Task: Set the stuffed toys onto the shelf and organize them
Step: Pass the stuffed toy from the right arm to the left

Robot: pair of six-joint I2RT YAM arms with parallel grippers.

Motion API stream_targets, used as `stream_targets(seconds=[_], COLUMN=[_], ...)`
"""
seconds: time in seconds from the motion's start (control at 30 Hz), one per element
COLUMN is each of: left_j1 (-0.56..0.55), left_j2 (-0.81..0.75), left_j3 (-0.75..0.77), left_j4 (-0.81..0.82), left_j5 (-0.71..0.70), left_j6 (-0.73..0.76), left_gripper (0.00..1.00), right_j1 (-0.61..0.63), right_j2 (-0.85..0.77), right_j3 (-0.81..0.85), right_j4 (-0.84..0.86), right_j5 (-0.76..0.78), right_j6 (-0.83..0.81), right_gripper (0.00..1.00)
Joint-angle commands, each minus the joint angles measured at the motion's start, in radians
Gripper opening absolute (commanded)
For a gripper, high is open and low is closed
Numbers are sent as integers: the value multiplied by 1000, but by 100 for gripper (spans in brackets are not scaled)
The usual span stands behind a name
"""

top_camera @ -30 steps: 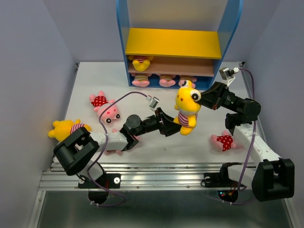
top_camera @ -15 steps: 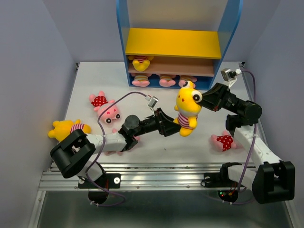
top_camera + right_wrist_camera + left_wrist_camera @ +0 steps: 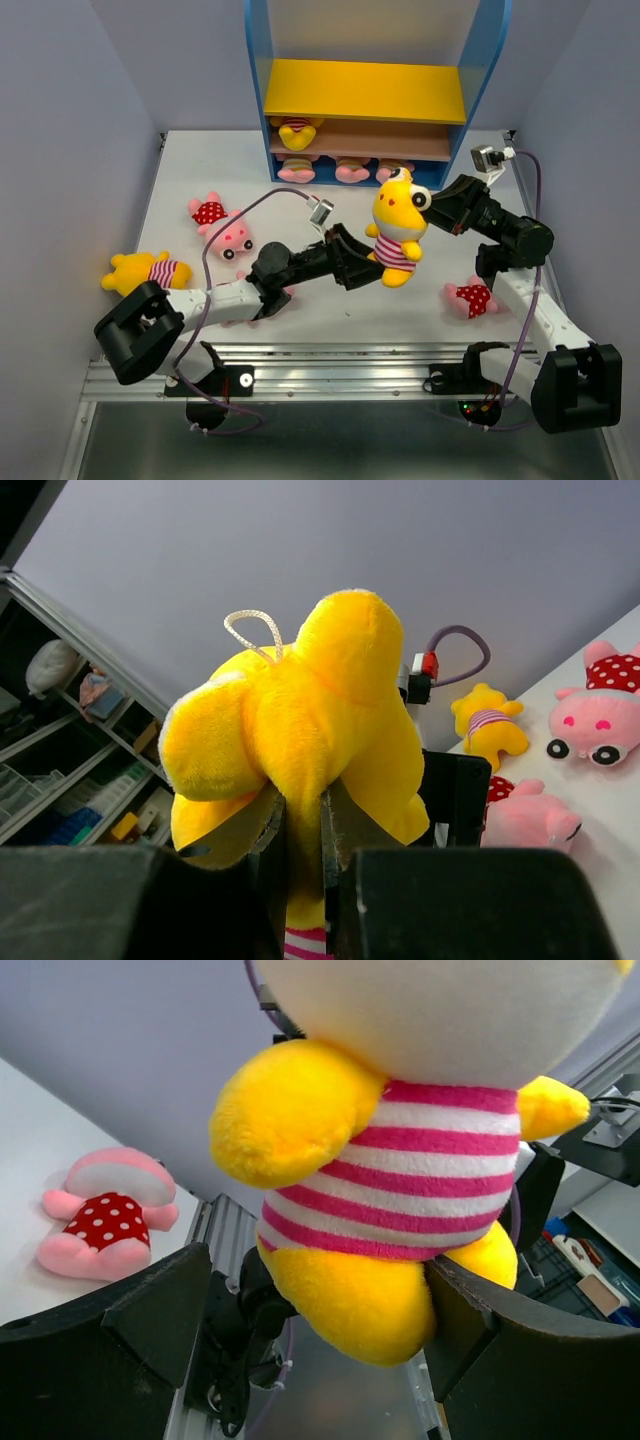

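A yellow bear in a pink-striped shirt [image 3: 398, 238] hangs in the air in front of the shelf [image 3: 365, 90]. My right gripper [image 3: 425, 205] is shut on a fold of its head [image 3: 300, 720], pinched between the pads [image 3: 302, 850]. My left gripper [image 3: 365, 262] stands open around the bear's legs [image 3: 400, 1180]. One finger [image 3: 480, 1350] is against a leg; the other [image 3: 150, 1330] is apart from it. On the shelf, a bear [image 3: 297, 132] sits on the brown board, and pink feet [image 3: 352, 172] show on the blue base.
On the white table lie a red-dotted pig [image 3: 222, 228] at left, a yellow bear [image 3: 145, 270] near the left edge, and a red-dotted pig [image 3: 470, 297] by the right arm. A pink toy [image 3: 240, 305] shows under the left arm. Grey walls enclose the table.
The right gripper and the bear have drifted slightly right. The left gripper has risen a little at the bear's legs. Neither gripper's opening has changed.
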Motion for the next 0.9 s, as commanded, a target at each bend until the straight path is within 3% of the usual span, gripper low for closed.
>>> stream_targets(seconds=[0.0,0.3,0.5,0.63,0.7,0.77,0.87], left_j1=[-1,-1,-4,-6,-6,-4,-4], left_j2=[-91,-133,-118,-110,-110,-113,-153], left_j3=[41,25,44,52,49,41,23], left_j4=[826,826,826,826,826,820,655], left_j5=[-33,-57,-62,-53,-50,-57,-71], left_j6=[-1,4,-14,-30,-27,-18,50], left_gripper=[89,89,78,61,28,2,0], right_j1=[0,0,0,0,0,0,0], right_j2=[-16,-5,-10,-5,-7,-8,-13], right_j3=[10,24,-2,-2,-2,-1,13], right_j4=[121,166,150,147,138,121,69], right_j5=[-22,-6,-6,-8,-11,-19,-55], right_j6=[31,59,32,19,5,-11,-92], right_gripper=[1,1,1,1,6,14,30])
